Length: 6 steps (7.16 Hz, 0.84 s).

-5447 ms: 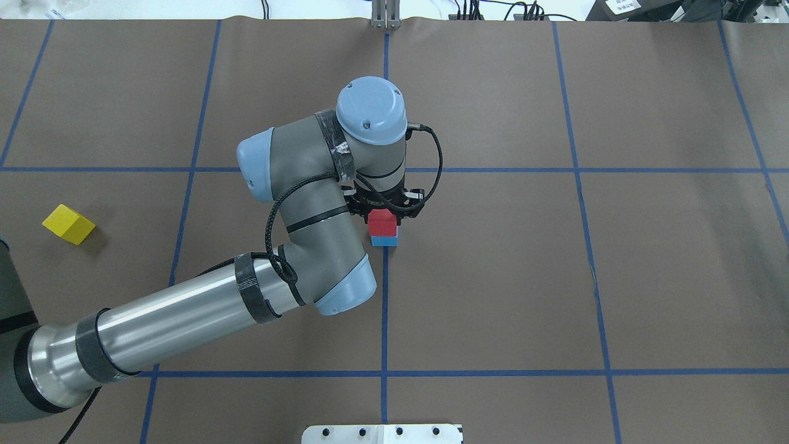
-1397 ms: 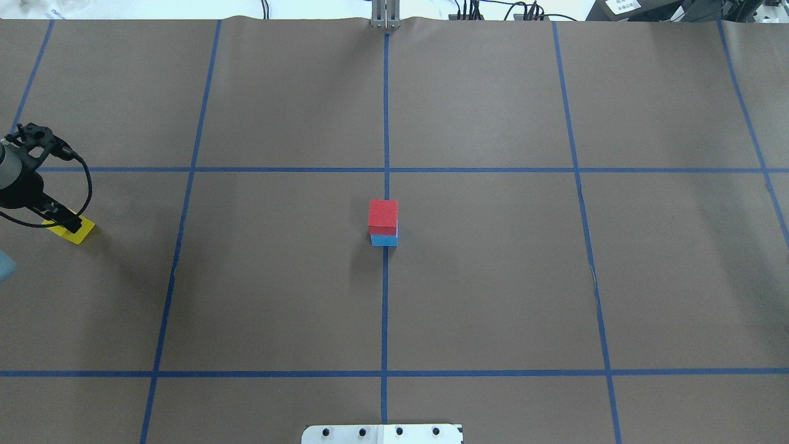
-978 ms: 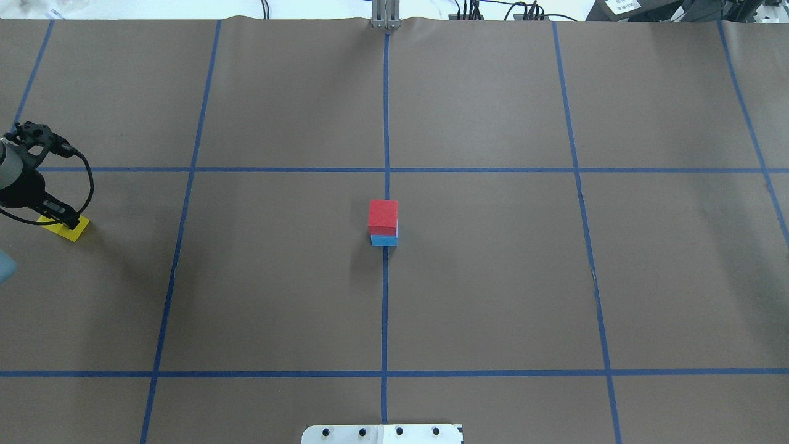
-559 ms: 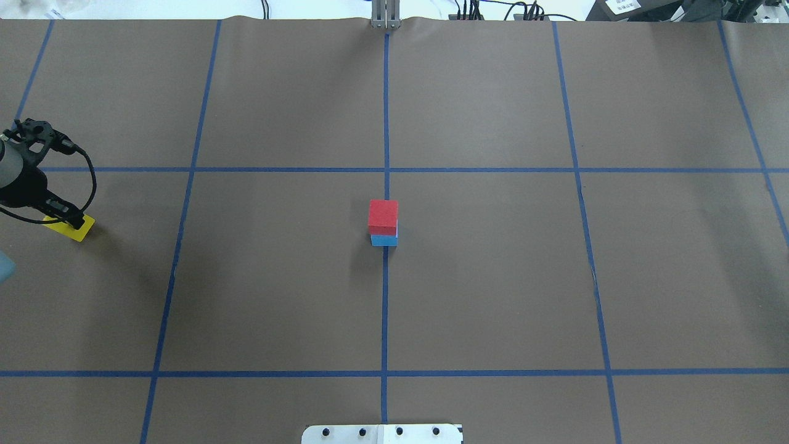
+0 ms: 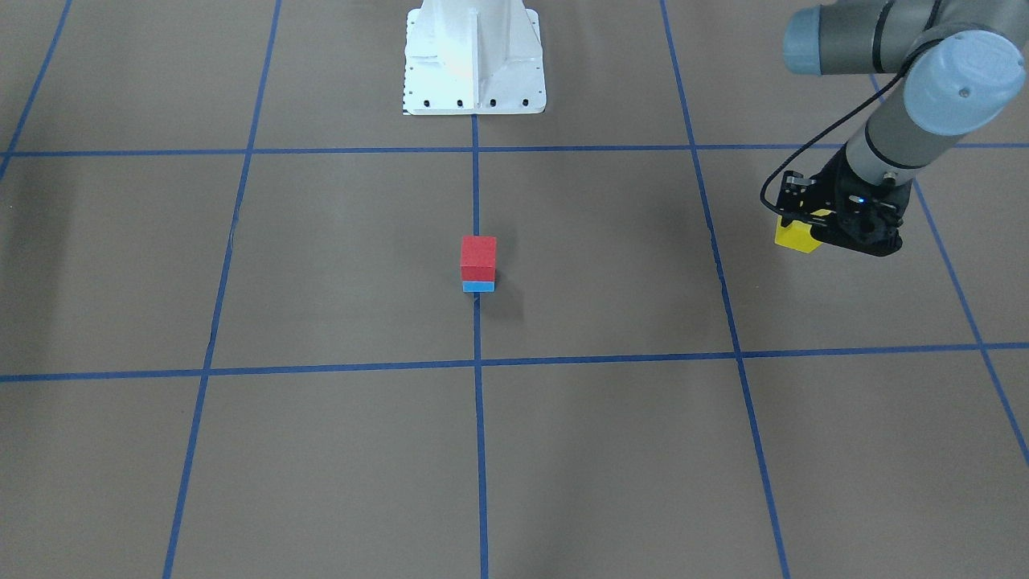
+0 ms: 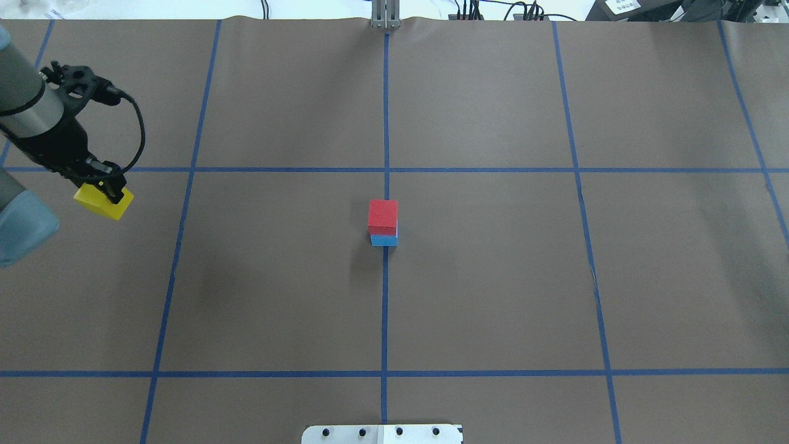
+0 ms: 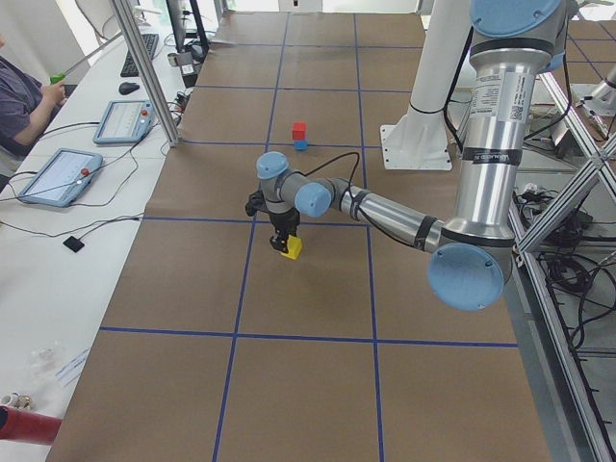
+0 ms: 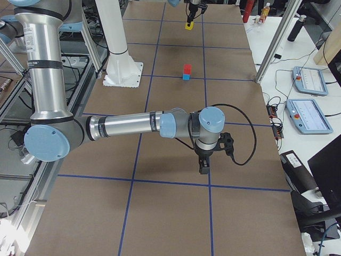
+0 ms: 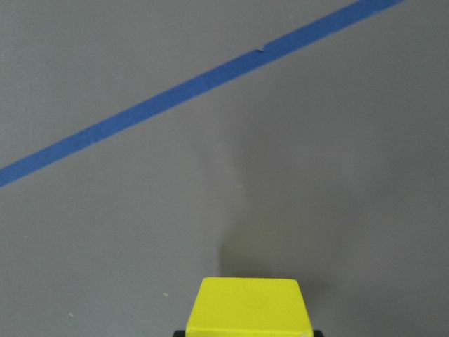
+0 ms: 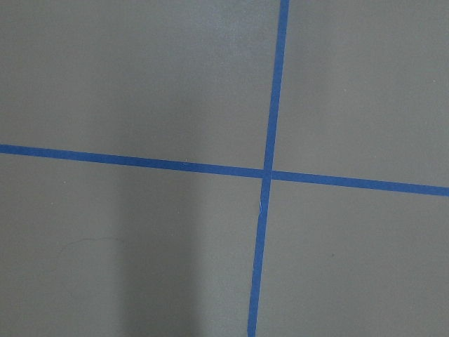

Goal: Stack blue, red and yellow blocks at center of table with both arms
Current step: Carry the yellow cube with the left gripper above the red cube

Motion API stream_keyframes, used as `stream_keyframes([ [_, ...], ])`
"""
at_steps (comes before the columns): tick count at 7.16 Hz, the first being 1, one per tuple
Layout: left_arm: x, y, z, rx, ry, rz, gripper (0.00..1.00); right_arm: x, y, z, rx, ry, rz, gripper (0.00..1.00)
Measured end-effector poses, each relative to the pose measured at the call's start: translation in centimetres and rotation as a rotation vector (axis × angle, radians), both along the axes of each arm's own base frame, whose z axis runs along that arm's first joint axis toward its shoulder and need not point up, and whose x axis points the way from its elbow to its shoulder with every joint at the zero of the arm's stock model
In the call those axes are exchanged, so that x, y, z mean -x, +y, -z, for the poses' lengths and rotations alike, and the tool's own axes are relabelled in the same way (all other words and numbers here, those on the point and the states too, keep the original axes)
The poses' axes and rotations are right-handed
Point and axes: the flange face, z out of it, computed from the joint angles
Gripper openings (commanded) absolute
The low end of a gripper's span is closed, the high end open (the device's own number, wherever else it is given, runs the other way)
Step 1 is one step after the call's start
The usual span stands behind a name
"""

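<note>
Left pincer (image 6: 106, 196): clamped on the yellow block (image 6: 92, 198), fingers pressed to two opposite sides, the block's top tucked up between them. Hangs over the left end of the surface (image 6: 493, 296) as seen from overhead, just below a blue tape line (image 6: 277, 169). In the left wrist view, only one face of the block at the bottom edge, with a faint shadow on the surface beyond it, so apparently raised clear of the surface. Well apart from that pincer, on the centre line of the tape: the red block (image 6: 383, 214) squarely on the blue block (image 6: 384, 241), the two touching, standing free of both arms. Right pincer (image 8: 203, 166): seen only from the side camera at the robot's right, pointing down over the surface's right end, far from all three blocks; cannot tell whether open or closed
</note>
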Motion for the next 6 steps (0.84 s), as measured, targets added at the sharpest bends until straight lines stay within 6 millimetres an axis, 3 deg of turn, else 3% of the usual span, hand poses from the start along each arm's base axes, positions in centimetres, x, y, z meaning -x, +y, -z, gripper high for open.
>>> stream_keyframes([
  [1,-2.8,-0.2,7.0,0.041,-0.007,0.019,0.00,0.0,0.0,-0.1,-0.004,0.000,0.006,0.99],
  [3,-9.4,0.2,16.6,0.122,-0.002,0.073,0.00,0.0,0.0,-0.4,-0.010,0.000,0.018,0.99],
  [4,-12.5,0.3,20.1,0.148,0.003,0.084,0.00,0.0,0.1,-0.7,-0.013,0.000,0.028,0.99],
  [5,-15.6,0.7,22.2,0.166,0.010,0.086,0.00,0.0,0.2,-0.9,-0.015,0.000,0.033,0.99],
  [6,-18.4,0.9,23.1,0.185,0.021,0.099,0.00,0.0,0.2,-1.0,-0.015,-0.001,0.035,0.99],
])
